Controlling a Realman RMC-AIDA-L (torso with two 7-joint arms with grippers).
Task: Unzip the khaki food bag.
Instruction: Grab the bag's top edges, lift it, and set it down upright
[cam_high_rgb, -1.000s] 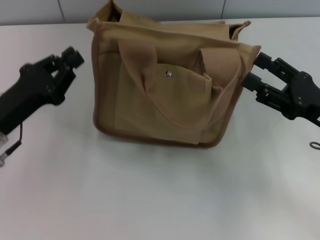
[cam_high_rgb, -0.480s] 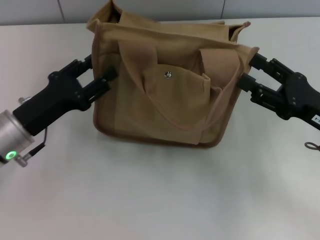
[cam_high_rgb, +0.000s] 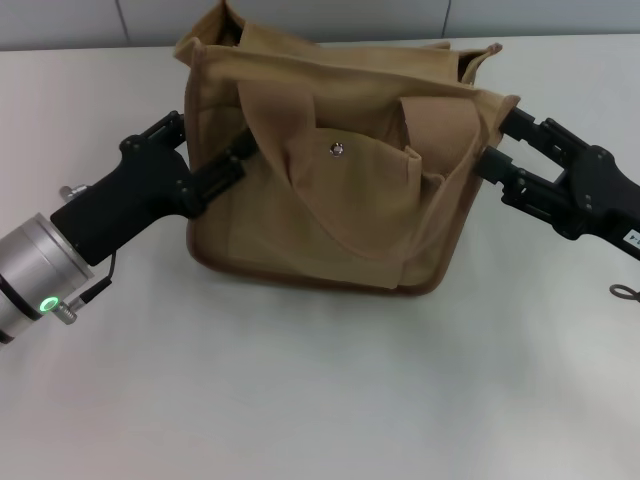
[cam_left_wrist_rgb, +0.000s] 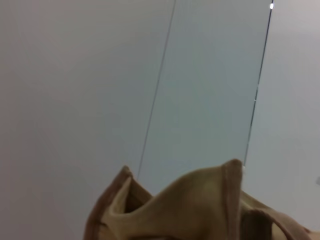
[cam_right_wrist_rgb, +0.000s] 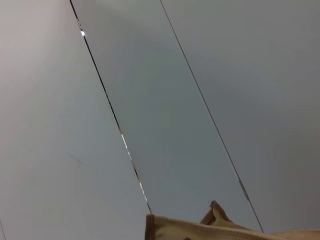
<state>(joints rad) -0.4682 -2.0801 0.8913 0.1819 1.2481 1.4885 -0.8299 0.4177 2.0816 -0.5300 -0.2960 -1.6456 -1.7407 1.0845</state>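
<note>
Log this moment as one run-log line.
stage: bracing bag | left gripper: open, jaws straddling left edge of khaki food bag | right gripper: open at bag's right edge | zipper: not visible | bag upright on table

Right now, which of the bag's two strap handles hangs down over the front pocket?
The near handle of the khaki food bag droops across the front pocket, beside the snap. The same handle loops back up toward the right gripper.

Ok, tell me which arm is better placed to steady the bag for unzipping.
Probably the left: the left gripper has its open fingers straddling the side edge of the khaki food bag, while the right gripper only sits at the opposite edge.
</note>
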